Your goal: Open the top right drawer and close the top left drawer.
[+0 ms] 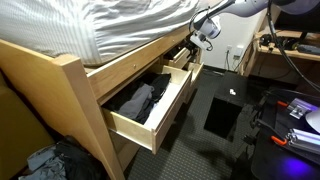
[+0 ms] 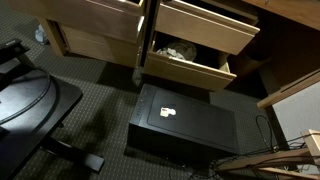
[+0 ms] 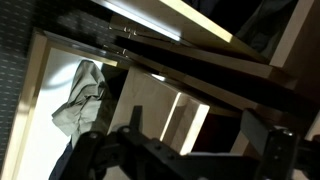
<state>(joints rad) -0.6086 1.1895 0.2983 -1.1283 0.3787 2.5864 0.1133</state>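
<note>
I've got the claw (image 1: 203, 38) up at the far end of the bed frame (image 1: 60, 75), just above & beside the top right drawer (image 1: 181, 60). That drawer stands partway out, orange-brown sides showing. Can't tell from this cam whether the claw touches its front.

Wrist view: claw (image 3: 185, 150) is spread wide, fingers (image 3: 90, 152) well apart w/ nothing between them. Ahead are pine panels (image 3: 150, 105) & a crumpled grey cloth (image 3: 80, 95).

The top left drawer (image 1: 150, 110) is nearer the cam & well out, w/ dark clothes (image 1: 138, 100) inside and a thick pale front. Striped bedding (image 1: 130, 25) lies on the frame above both drawers.

A black box (image 1: 222, 112) sits on the dark floor opposite the drawers, apart from them. In an exterior view the same box (image 2: 185, 125) lies just in front of an open drawer (image 2: 195, 62) w/ light cloth in it; can't tell which drawer that is. A heap of clothes (image 1: 50, 160) is on the floor at the near end of the bed.
</note>
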